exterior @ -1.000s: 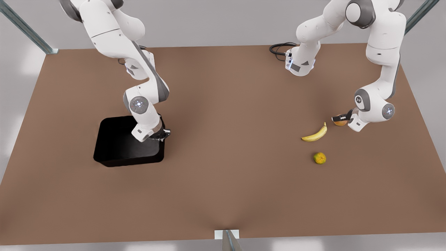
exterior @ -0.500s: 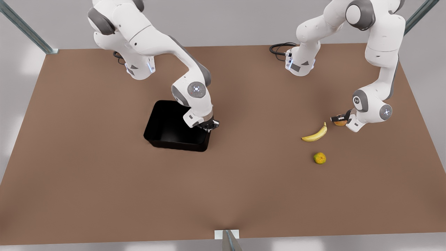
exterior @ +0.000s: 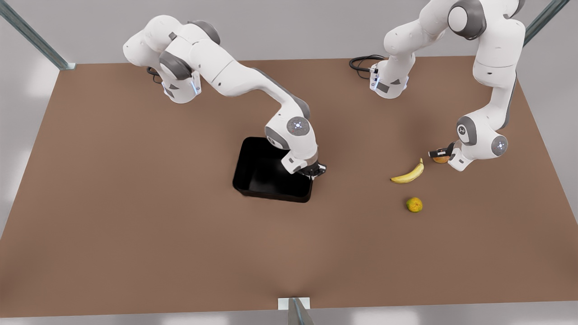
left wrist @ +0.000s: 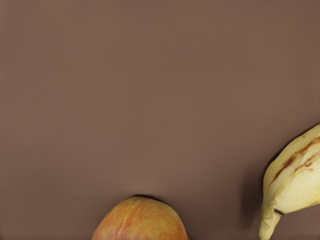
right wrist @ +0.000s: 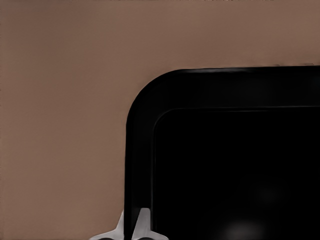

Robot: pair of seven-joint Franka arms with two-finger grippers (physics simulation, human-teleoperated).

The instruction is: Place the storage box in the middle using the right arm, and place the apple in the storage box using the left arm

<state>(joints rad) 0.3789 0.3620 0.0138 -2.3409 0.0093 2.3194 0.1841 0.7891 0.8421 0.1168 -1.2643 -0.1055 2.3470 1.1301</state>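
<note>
While the storage box (exterior: 266, 174) sits near the middle of the counter (exterior: 135, 225), its wall is pinched by the right gripper (exterior: 316, 171).
The left gripper (exterior: 440, 153) is set around the apple (exterior: 440, 158) beside the banana (exterior: 408, 174); how tightly it grips cannot be told.

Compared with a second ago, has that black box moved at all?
Yes. The storage box, gripped at its rim by the right gripper, has slid toward the front view's right, much nearer the unmoved banana.
</note>
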